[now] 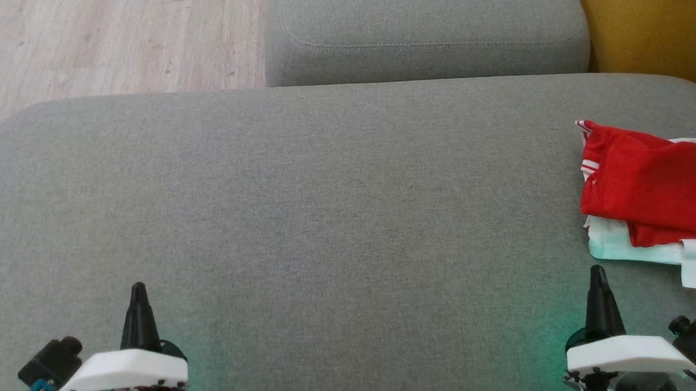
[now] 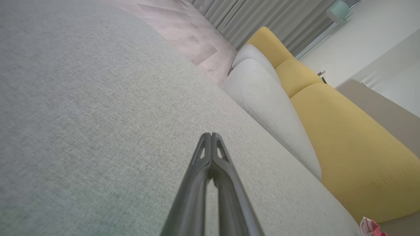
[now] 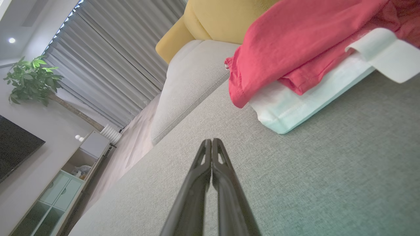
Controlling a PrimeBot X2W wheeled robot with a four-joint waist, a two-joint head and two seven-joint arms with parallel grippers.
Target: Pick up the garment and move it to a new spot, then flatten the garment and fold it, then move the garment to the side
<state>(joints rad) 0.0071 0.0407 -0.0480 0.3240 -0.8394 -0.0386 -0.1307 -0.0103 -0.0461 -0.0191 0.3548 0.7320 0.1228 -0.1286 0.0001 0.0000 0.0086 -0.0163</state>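
The garment (image 1: 654,185) is a red and white folded piece lying at the right edge of the grey sofa cushion (image 1: 324,206). In the right wrist view the garment (image 3: 295,55) sits up and to the right of my fingers, red folds on a white layer. My right gripper (image 1: 598,271) (image 3: 211,141) is shut and empty, a short way in front of the garment's near white hem, not touching it. At the lower left my left gripper (image 1: 139,286) (image 2: 211,135) is shut over bare cushion, holding nothing. A scrap of the garment (image 2: 370,226) peeks in at the left wrist view's bottom right.
A second grey cushion (image 1: 425,34) lies beyond the far edge, with yellow upholstery (image 1: 660,33) at the back right. Wooden floor (image 1: 108,32) shows past the cushion's far left edge. Curtains, a plant and a low cabinet (image 3: 65,183) stand in the room.
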